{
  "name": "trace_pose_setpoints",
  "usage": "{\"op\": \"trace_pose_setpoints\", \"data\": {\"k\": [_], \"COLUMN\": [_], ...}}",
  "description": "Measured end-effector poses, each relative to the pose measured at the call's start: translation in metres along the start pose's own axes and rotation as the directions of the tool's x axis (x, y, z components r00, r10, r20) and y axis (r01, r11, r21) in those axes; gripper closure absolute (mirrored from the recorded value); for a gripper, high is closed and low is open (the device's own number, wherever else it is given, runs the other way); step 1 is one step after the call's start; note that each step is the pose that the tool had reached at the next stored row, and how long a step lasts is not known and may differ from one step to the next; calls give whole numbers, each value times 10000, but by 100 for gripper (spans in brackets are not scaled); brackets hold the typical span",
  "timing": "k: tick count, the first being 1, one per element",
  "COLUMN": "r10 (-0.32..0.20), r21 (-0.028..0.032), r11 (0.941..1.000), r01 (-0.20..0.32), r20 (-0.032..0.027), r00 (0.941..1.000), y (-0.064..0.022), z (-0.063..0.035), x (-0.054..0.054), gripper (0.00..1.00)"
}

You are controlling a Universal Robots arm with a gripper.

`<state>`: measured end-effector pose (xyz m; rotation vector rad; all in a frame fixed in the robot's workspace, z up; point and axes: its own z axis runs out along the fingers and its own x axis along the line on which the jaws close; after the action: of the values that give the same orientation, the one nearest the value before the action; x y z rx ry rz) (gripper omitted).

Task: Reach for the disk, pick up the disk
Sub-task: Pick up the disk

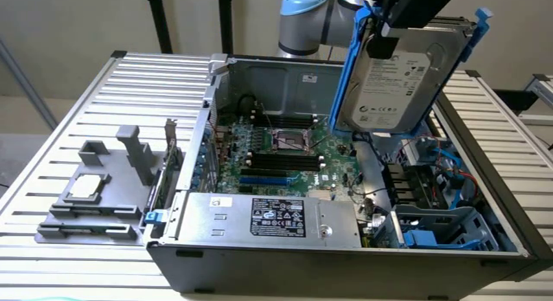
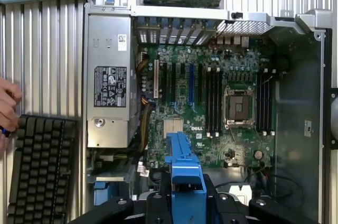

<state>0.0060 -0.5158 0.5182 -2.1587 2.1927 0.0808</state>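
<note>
Hanging upright between the fingers, disk above the open case

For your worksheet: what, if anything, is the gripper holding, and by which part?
The gripper holds the disk, a hard drive in blue rails, by its upper end, lifted above the open computer case.

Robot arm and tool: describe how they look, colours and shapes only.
The arm has a rounded silver-grey joint housing topped by a light-blue cap. The tool is a dark, boxy black body in the exterior view; in the wrist view its black frame shows round bolts.
</note>
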Motion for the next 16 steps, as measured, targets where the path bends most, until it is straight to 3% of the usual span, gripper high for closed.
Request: {"op": "trace_pose_setpoints", "data": {"k": [9,16], "r10": [-1,0], "r21": [1,1], "r11": [10000,10000], "r01": [1,0], "r20": [1,1], "r00": [10000,10000], "y": [-190,-398], "z": [-9,-9], "x": [283,463], "gripper": [67,67]}}
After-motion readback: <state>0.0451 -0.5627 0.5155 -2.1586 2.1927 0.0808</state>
